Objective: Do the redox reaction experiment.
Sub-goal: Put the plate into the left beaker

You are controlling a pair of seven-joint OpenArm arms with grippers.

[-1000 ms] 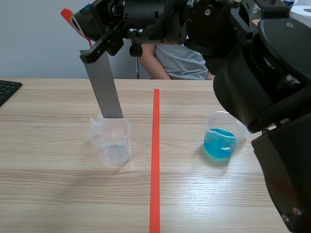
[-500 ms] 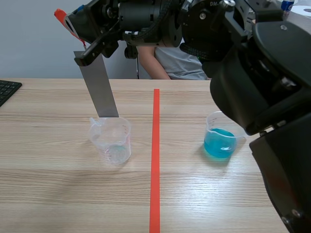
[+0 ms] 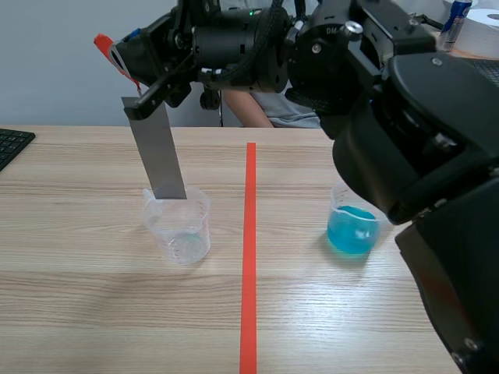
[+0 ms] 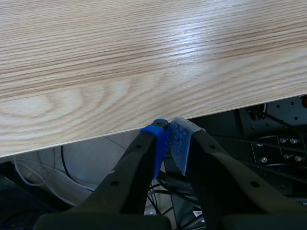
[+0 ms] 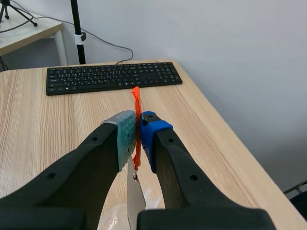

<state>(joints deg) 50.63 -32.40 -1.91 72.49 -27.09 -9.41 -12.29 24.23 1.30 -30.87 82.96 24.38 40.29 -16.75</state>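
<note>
At beaker [image 3: 181,232], strip [image 3: 156,152] (tip obscured), right claw [image 5: 138,125] clamped

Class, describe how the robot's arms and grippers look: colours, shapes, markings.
The left gripper and right gripper each have two thick black fingers tipped with dotted pads, blue or grey-green. The right arm is bulky, rounded, black, with small white lettering.

Surface [image 3: 93,304]: pale wood grain, with orange-red tape line [image 3: 249,257] down frame centre. Metal strip [image 3: 156,152]: flat grey, with orange-red tag [image 3: 105,45] at its top. Clear beaker [image 3: 178,226] left of centre. Second beaker [image 3: 352,230], right: bright blue liquid. Keyboard [image 3: 12,144]: black. Right end effector [image 5: 138,127]: black, one pad grey-green and dotted, the other blue.
</note>
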